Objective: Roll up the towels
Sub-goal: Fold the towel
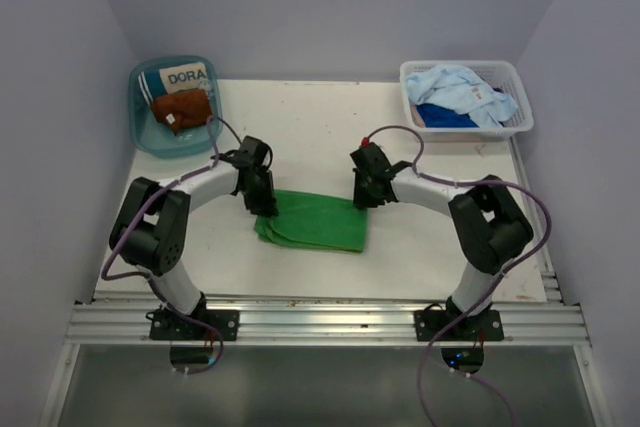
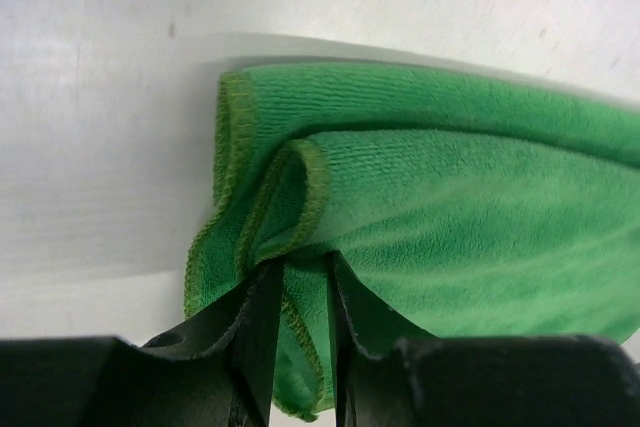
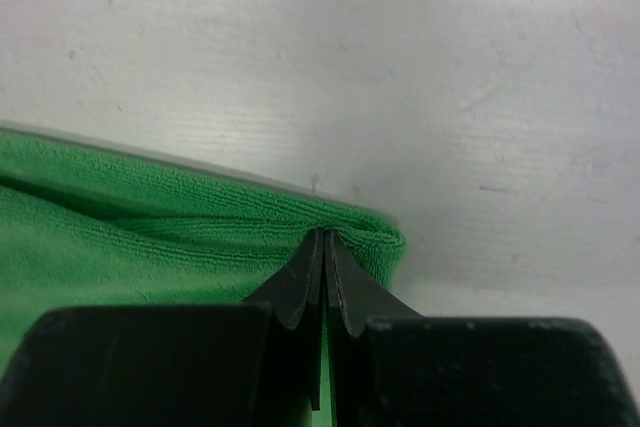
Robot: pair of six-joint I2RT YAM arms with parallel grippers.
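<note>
So the green towel (image 1: 312, 220) is lying folded into a flat strip around the middle of the table (image 1: 300, 127), a bit toward its near edge. The left gripper (image 2: 305, 272) is still part open over the layered corner at the towel's left end. The right gripper (image 3: 324, 243) is squeezed nearly flat on the fold at the other end, so only that one has cloth.

Looks to me like the start of the roll. Tip: turn both ends at the same pace and keep the strip lightly taut, or it'll cone out. If the left pinch catches only the upper fold, the hem under it may trail.

Blue towels (image 1: 455, 87) wait in the basket (image 1: 470, 133) at the table's far right corner, and a brown towel (image 1: 182, 107) is in the tub (image 1: 160, 145) at its far left.
</note>
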